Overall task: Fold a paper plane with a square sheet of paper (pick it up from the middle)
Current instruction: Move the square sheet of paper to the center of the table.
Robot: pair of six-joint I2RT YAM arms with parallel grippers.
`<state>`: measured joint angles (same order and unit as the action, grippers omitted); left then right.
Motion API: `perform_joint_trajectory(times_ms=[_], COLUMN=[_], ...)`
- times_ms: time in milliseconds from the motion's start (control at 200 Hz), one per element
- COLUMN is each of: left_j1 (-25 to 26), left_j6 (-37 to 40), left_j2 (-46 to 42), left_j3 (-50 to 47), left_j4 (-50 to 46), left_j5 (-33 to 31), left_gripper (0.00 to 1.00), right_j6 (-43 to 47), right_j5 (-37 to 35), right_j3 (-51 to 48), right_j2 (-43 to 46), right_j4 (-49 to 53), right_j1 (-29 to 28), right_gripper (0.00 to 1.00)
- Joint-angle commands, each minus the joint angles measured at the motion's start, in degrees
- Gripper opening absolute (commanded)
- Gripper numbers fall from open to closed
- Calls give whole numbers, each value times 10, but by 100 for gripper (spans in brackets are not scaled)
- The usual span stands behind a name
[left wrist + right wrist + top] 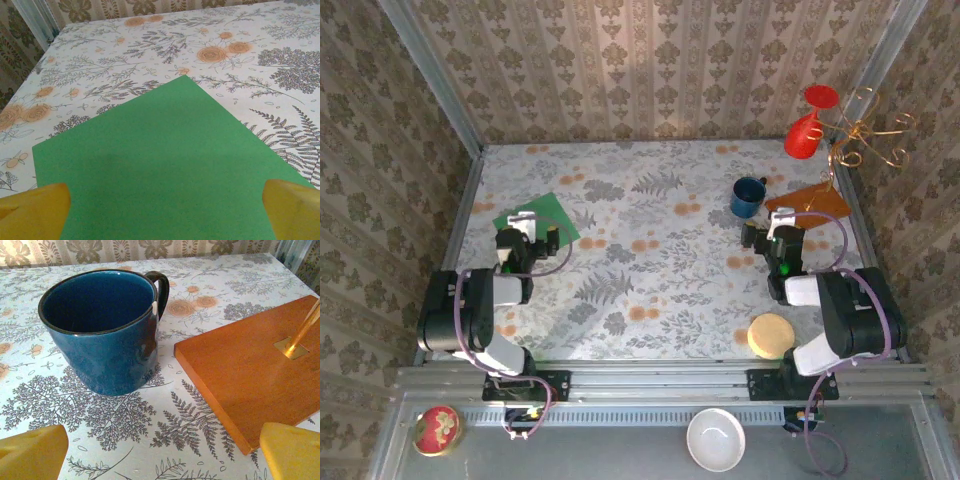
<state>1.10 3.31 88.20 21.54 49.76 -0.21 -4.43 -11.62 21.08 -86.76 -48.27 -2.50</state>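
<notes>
The square sheet of paper [538,219] is bright green and lies flat on the left of the flowered tablecloth, one corner pointing away. My left gripper [527,238] hovers over its near part, open, with nothing between its yellow fingertips [35,212]. In the left wrist view the sheet [165,170] spreads unfolded and unmarked under that gripper [167,215]. My right gripper [775,240] stands open at the right of the table, in front of the blue mug. Its wrist view has the gripper [165,455] above bare cloth, holding nothing.
A blue mug [102,330] stands upright just left of an orange-brown board [250,365] carrying a gold wire stand [860,135] with a red glass [805,130]. A round tan disc [770,335] lies by the right arm's base. Patterned walls close the table in.
</notes>
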Motion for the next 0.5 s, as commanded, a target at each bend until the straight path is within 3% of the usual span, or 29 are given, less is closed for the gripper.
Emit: perform_joint_trajectory(times_ms=[0, 495], left_j1=[1, -5], left_j6=[9, 3], left_j2=[6, 6], left_j3=[13, 15], left_j4=[16, 11], left_j5=[3, 10], left_gripper=[100, 100], right_j6=[8, 7], right_j5=[-16, -13], right_j3=[16, 18], right_j2=[-9, -9], right_j4=[-18, -17], right_j1=[0, 0], right_gripper=[100, 100])
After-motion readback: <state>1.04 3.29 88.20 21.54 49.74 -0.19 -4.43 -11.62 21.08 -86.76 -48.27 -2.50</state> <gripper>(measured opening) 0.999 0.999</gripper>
